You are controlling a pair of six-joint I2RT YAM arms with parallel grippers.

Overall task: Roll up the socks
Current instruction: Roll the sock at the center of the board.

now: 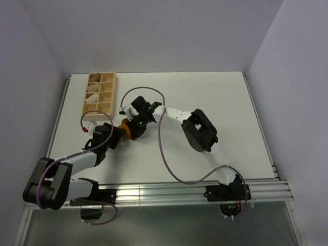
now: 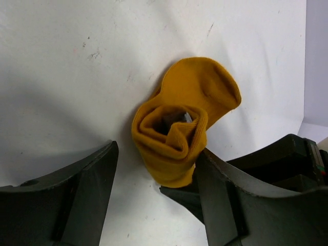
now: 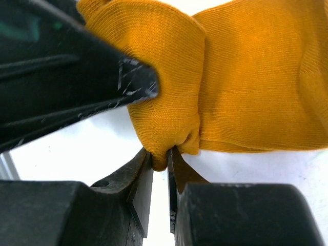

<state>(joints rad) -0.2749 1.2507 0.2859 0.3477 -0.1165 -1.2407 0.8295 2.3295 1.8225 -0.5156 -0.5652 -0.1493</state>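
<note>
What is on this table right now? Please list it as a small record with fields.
Sock: orange sock, partly rolled, on the white table
Right gripper: shut, pinching a fold of the sock
Left gripper: open, a finger on either side of the sock
Box: wooden divided box at the far left, pale bundles in some compartments

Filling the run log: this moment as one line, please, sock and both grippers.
sock: partly rolled, on table | right gripper: shut on sock edge | left gripper: open, straddling roll | roll: unfinished
</note>
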